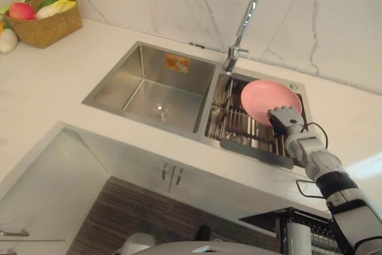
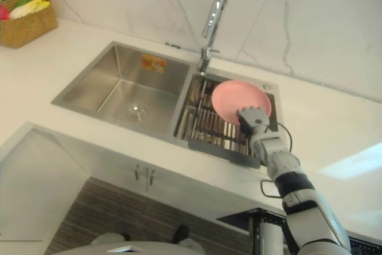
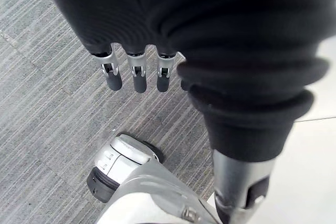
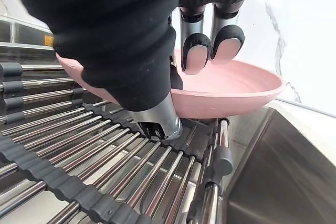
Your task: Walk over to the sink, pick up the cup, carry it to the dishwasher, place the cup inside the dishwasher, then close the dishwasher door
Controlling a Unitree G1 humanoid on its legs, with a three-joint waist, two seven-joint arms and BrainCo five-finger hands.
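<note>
Sink rack: right hand pinches pink bowl rim; left hand relaxed, over floor.

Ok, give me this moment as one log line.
phase: grasp at sink | right hand: pinching rim of pink dish over drying rack | left hand: open, above floor

The white countertop is carrying a woven basket at its far left, and a steel sink is sitting sunk into it. A slatted rack is lying across the right basin, bearing a pink bowl.
</note>
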